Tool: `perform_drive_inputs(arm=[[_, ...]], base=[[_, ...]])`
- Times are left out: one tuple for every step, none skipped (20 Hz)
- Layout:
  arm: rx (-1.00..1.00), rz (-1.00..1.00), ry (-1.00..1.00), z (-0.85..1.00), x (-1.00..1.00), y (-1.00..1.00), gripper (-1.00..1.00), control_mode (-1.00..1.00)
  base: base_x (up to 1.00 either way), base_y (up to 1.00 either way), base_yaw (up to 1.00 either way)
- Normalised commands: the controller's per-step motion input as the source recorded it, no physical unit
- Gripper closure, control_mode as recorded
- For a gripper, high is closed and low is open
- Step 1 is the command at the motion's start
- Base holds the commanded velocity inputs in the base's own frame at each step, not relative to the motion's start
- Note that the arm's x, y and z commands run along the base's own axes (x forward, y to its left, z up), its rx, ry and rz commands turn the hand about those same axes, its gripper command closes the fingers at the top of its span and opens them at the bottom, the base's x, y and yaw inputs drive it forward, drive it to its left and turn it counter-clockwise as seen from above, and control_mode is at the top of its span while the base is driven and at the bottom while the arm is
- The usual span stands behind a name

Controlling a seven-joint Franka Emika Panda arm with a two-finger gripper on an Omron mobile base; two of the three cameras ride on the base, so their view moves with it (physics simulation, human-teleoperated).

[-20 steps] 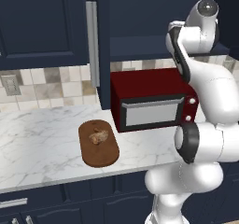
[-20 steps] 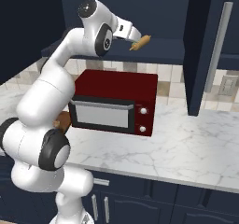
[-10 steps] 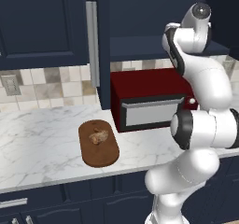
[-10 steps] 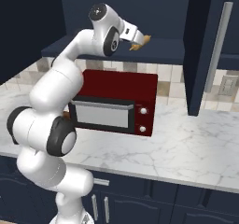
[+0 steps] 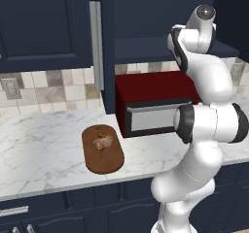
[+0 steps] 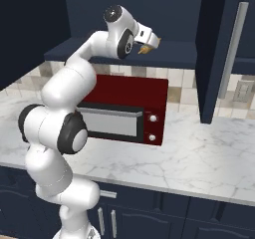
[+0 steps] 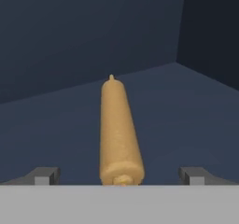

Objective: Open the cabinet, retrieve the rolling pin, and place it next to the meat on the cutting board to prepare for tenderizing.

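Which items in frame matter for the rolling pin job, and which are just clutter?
Job items:
- cabinet, doors open
- rolling pin, lying on the cabinet shelf
- end effector, open, one finger on each side of the pin's near end
- meat
- cutting board, meat on it

Just there:
- microwave
- marble counter
- wall outlet

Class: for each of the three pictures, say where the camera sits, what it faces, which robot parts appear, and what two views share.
Left base view: behind the arm's left, facing the counter, cutting board with meat; arm at right.
Right base view: behind the arm's right, facing the microwave and open cabinet; arm at left, hand in the cabinet.
Hand view: on the hand, looking along the open pincer at the rolling pin on the shelf.
Both base views share the microwave.
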Motion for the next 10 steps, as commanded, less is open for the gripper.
perform_drive_inputs(arm=[[0.01,0.0,0.03,0.0,0.35,-0.21,-1.0,-1.0],[0.0,0.0,0.05,-0.03,0.35,-0.16,-1.0,-1.0],[0.0,0.0,0.07,-0.05,0.37,-0.15,-1.0,-1.0],[0.0,0.0,0.06,-0.01,0.36,-0.17,-1.0,-1.0],[0.0,0.0,0.03,-0.02,0.34,-0.19,-1.0,-1.0],[0.0,0.0,0.05,-0.08,0.35,-0.13,-1.0,-1.0],[0.0,0.0,0.05,-0.09,0.36,-0.11,-1.0,-1.0],[0.0,0.0,0.03,-0.04,0.32,-0.05,-1.0,-1.0],[0.01,0.0,0.03,-0.05,0.26,-0.06,-1.0,-1.0],[0.02,0.0,0.01,-0.08,0.24,-0.06,-1.0,-1.0]], base=[[0.0,0.0,0.0],[0.0,0.0,0.0],[0.0,0.0,0.0],[0.0,0.0,0.0],[0.0,0.0,0.0],[0.0,0.0,0.0],[0.0,0.0,0.0],[0.0,0.0,0.0],[0.0,0.0,0.0],[0.0,0.0,0.0]])
